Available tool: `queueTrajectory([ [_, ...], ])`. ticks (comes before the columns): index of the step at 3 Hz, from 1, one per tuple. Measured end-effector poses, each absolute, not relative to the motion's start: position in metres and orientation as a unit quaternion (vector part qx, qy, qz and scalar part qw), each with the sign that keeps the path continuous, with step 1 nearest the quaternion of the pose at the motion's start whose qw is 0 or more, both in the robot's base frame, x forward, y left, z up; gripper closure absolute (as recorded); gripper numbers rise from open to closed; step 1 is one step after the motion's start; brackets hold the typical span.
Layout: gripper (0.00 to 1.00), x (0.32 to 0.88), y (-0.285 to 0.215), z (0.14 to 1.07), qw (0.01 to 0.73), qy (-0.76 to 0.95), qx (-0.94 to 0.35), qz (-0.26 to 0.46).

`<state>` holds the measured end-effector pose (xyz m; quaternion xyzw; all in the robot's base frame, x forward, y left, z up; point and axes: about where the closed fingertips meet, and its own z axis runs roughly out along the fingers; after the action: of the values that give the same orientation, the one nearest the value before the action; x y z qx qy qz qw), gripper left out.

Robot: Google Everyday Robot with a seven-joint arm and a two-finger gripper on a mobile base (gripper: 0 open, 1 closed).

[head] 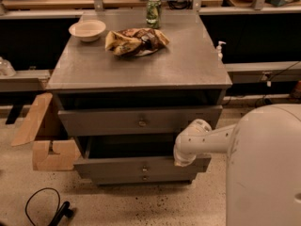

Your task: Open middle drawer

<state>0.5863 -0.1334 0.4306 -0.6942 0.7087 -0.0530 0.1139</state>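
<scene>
End effector [184,159] sits by the right front edge of the middle drawer [122,166]; grip state unclear.

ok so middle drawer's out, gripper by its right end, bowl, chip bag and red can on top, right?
No: camera view shows the can is green. Rest holds: middle drawer out, gripper by its right end, bowl and chip bag on top.

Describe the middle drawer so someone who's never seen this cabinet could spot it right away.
On the grey cabinet with the bowl on top, three drawers stack down the front. The middle drawer is the second, below the taller top drawer. It alone is pulled far out, with the gripper at its right end.
</scene>
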Motion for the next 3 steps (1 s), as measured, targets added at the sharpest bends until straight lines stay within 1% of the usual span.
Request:
queueTrajectory([
  [1, 1.0, 0.586, -0.133, 0.431, 0.114, 0.709, -0.694, -0.053],
  [2, 1.0, 0.569, -0.135, 0.436, 0.11, 0.713, -0.691, -0.047],
  [3, 1.0, 0.569, -0.135, 0.436, 0.11, 0.713, -0.691, -0.047],
])
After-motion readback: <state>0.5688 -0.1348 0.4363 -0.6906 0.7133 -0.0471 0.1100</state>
